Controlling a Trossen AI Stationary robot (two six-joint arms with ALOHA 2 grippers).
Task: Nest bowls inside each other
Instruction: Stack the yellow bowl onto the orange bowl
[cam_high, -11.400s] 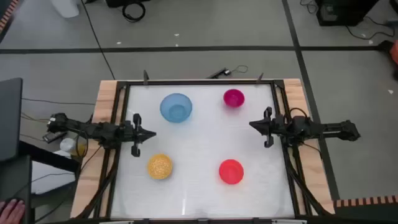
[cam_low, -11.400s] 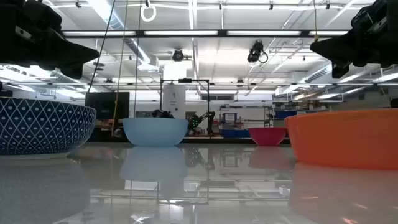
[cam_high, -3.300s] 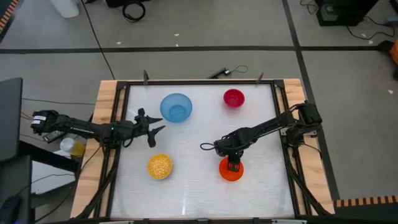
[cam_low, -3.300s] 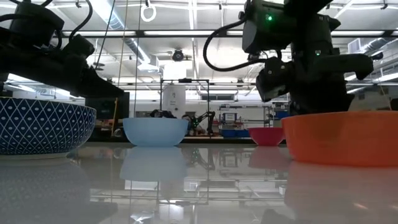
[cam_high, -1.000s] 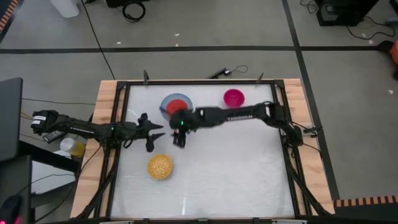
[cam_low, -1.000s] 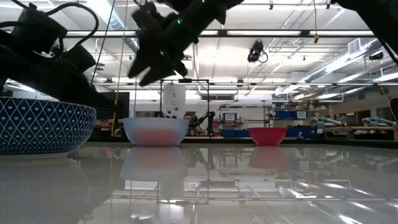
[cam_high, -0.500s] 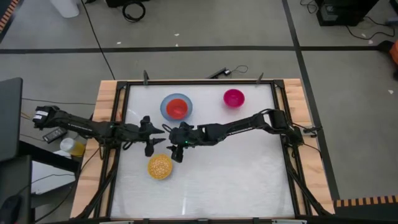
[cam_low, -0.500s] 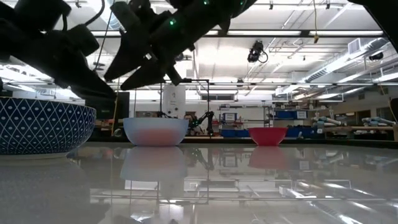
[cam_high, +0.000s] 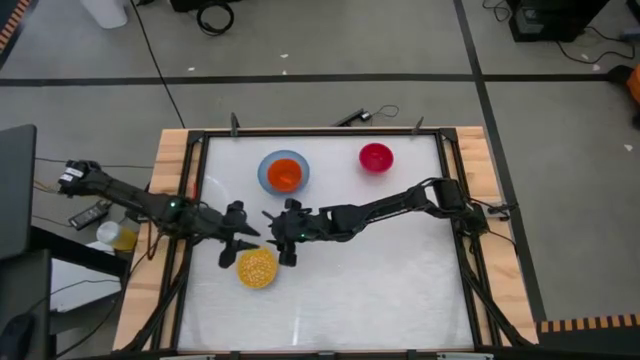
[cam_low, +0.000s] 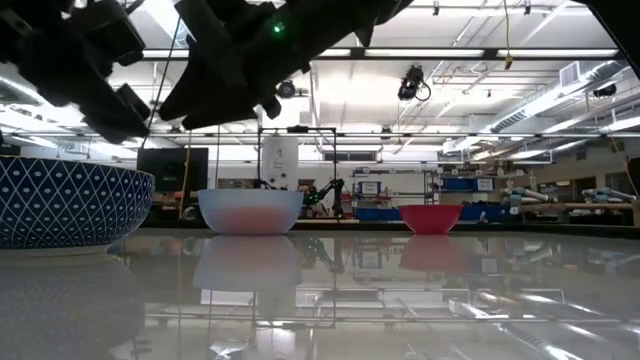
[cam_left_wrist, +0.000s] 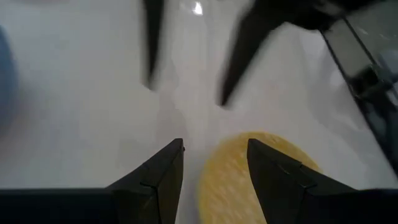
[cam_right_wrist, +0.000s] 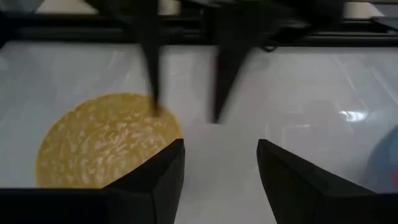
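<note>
The yellow bowl (cam_high: 257, 268) stands on its base near the table's left front; in the low view its outside (cam_low: 70, 205) is dark blue with a white pattern. My left gripper (cam_high: 240, 238) and my right gripper (cam_high: 274, 237) hang open above its far rim, tips facing each other, touching nothing. The left wrist view shows the yellow bowl (cam_left_wrist: 224, 182) under my left gripper (cam_left_wrist: 214, 144). In the right wrist view the bowl (cam_right_wrist: 106, 140) lies beside my right gripper (cam_right_wrist: 220, 144). The orange-red bowl (cam_high: 284, 174) sits inside the light blue bowl (cam_high: 266, 170) at the far left. The magenta bowl (cam_high: 376, 156) stands alone at the far right.
A dark frame (cam_high: 320, 131) and wooden side boards (cam_high: 168, 180) border the white table. My right arm (cam_high: 390, 208) stretches across the middle of the table from its right side. The table's near right part (cam_high: 390, 290) holds no objects.
My right gripper has drawn away from the light blue bowl, toward the table's near edge and down, to the yellow bowl's far side. My left gripper has swung toward the near edge and come down, toward the same bowl. The orange-red bowl has been moved into the light blue bowl.
</note>
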